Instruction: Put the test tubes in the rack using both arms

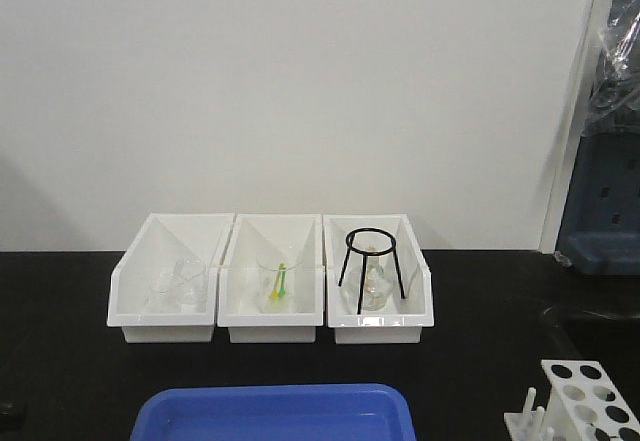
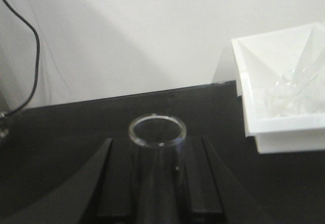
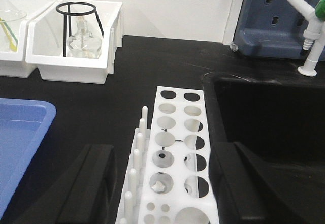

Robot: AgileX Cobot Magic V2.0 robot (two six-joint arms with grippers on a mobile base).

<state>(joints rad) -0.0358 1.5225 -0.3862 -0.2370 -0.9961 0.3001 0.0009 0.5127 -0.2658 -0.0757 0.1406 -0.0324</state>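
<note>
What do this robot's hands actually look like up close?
Only the fingers show. Both the left gripper and the right gripper are matte black pincers with two broad, angular fingers, no markings visible. A thin black cable hangs at the left wrist view's edge; whether it belongs to the arm is unclear.

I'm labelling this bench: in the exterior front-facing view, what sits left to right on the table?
White plastic bin with a clear glass beaker, second white bin with a yellow-green stick, third white bin with a black wire tripod, small white plastic rack with round holes.
</note>
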